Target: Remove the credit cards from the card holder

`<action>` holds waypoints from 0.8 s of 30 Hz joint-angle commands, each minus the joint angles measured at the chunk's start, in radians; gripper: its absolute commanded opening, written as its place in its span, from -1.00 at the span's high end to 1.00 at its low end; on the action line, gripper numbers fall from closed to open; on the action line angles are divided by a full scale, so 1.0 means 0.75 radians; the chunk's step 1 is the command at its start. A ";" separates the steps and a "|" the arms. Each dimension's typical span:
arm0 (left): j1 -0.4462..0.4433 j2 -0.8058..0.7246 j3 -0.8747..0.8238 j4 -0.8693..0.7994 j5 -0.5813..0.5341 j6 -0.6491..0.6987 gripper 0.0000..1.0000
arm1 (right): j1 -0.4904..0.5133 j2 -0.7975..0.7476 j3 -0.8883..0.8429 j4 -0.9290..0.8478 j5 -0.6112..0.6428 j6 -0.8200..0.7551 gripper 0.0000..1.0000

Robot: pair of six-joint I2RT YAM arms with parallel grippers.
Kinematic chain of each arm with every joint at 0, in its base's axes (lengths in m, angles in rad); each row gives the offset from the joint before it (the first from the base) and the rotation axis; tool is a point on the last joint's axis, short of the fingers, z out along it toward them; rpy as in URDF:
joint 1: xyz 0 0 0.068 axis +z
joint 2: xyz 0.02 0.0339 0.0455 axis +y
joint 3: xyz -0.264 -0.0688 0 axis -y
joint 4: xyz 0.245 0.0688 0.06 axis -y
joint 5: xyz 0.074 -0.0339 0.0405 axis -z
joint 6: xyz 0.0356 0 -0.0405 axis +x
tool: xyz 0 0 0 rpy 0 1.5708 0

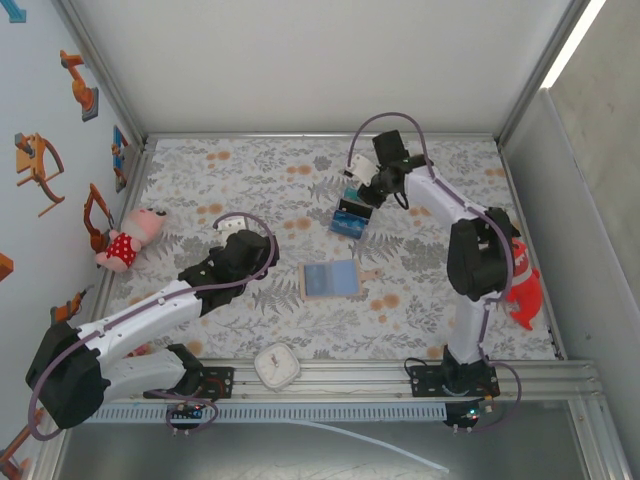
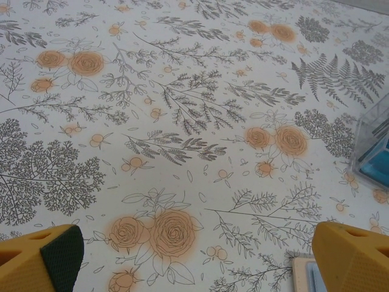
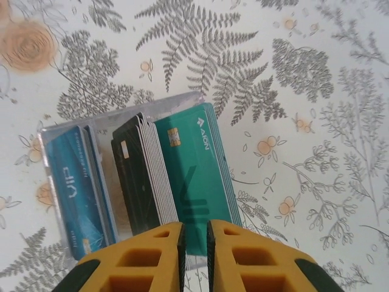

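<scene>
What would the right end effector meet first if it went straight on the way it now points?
Probably the teal card standing in the clear box, which lies directly ahead of the right end effector in its wrist view; how far off it is cannot be judged.

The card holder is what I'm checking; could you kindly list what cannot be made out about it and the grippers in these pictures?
- Card holder, top view: too small to tell whether cards remain inside.
- Left wrist view: it is cut off by the right edge.
- Right gripper, right wrist view: whether the narrow gap pinches a card is unclear; its fingers hide the clear box's near end.
</scene>
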 commanded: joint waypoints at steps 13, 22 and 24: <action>0.019 -0.108 -0.023 0.008 0.007 0.029 -0.94 | -0.007 -0.686 -0.513 0.400 -0.216 0.416 0.61; 0.021 -0.225 -0.057 -0.021 -0.003 0.022 -0.94 | -0.008 -0.997 -0.787 0.588 -0.333 0.655 -0.63; 0.022 -0.256 -0.067 -0.036 -0.009 0.017 -0.94 | -0.007 -1.034 -0.820 0.613 -0.397 0.712 -0.99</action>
